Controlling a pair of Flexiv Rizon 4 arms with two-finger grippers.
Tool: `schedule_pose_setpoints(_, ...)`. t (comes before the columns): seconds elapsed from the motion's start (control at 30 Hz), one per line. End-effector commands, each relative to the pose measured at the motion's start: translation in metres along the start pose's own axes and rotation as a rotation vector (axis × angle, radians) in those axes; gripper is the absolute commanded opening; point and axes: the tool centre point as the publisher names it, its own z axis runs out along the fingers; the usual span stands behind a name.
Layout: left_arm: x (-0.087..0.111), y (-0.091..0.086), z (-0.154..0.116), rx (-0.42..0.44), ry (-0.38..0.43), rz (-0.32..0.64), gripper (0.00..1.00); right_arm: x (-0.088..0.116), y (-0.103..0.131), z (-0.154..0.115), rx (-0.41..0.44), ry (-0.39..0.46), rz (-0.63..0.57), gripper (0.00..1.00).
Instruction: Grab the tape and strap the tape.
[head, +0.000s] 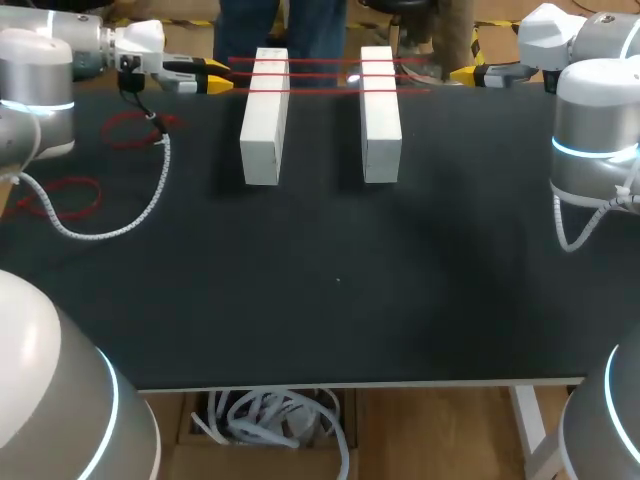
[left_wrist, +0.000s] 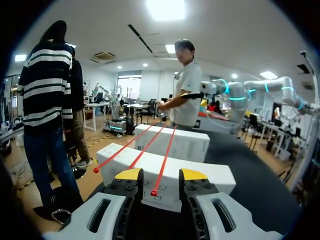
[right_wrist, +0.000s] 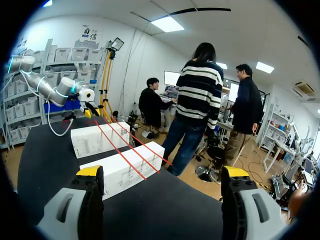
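Observation:
Two white blocks (head: 264, 115) (head: 380, 110) stand side by side on the black table (head: 330, 290). Three red tape strips (head: 320, 75) are stretched across their far ends. My left gripper (head: 213, 80) hovers at the strips' left ends. In the left wrist view, my left gripper (left_wrist: 161, 175) is open, and the tip of one red strip (left_wrist: 154, 192) lies in the gap without touching either finger; the near block (left_wrist: 215, 175) is just ahead. My right gripper (head: 462, 74) is beyond the strips' right ends. In the right wrist view, my right gripper (right_wrist: 162, 175) stands wide open and empty, with the blocks (right_wrist: 125, 170) ahead.
Two loose coils of red tape (head: 135, 128) (head: 60, 195) lie on the table at the left. The left arm's white cable (head: 150, 200) droops over the table beside them.

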Motion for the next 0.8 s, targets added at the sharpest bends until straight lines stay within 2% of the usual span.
schedule_pose_setpoints(0.03,-0.005,0.008,-0.002,0.014,0.062,0.001,0.33,0.0,0.0,0.0,0.0,0.0,0.0,1.0)
schedule_pose_setpoints(0.47,-0.006,0.022,-0.007,0.019,0.059,-0.014,0.32,0.0,0.0,0.0,0.0,0.0,0.0,1.0)
schedule_pose_setpoints(0.8,-0.007,0.024,-0.004,0.037,0.064,-0.018,0.32,0.0,0.0,0.0,0.0,0.0,0.0,1.0)
